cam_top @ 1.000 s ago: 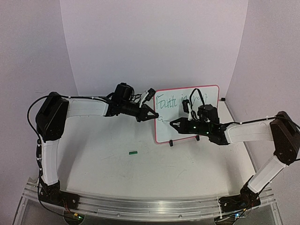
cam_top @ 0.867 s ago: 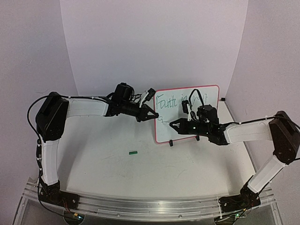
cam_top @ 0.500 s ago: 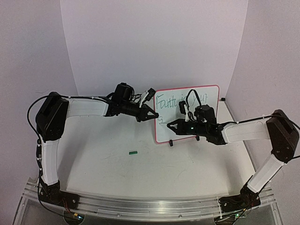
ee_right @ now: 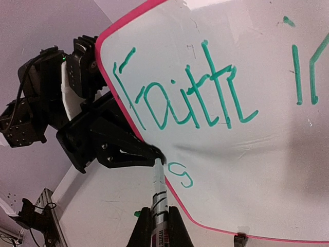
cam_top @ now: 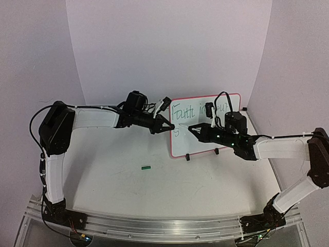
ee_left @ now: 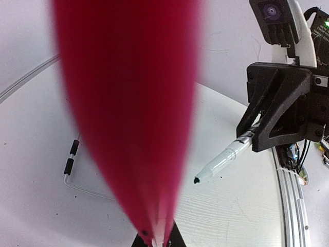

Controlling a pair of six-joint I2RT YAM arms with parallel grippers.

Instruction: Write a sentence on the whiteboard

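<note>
The whiteboard (cam_top: pixel 226 139) stands upright on two black feet, red-pink rim around it. The sentence (ee_right: pixel 190 98) is green lettering: "Faith", then "in" and more partly behind my right arm, with one small "s" (ee_right: pixel 181 175) below. My left gripper (cam_top: pixel 171 125) is shut on the board's left rim, which fills the left wrist view as a red blur (ee_left: pixel 128 103). My right gripper (cam_top: pixel 191 128) is shut on a marker (ee_right: pixel 159 190). The marker's tip is at the board's left edge beside the "s"; I cannot tell if it touches.
A small green cap (cam_top: pixel 146 166) lies on the white table in front of the board's left side; it also shows in the right wrist view (ee_right: pixel 136 213). Lilac walls close in behind and on both sides. An aluminium rail (cam_top: pixel 154 224) runs along the near edge.
My right gripper has moved up and slightly right with the marker, a little away from the "s". The left arm and the board have not moved.
</note>
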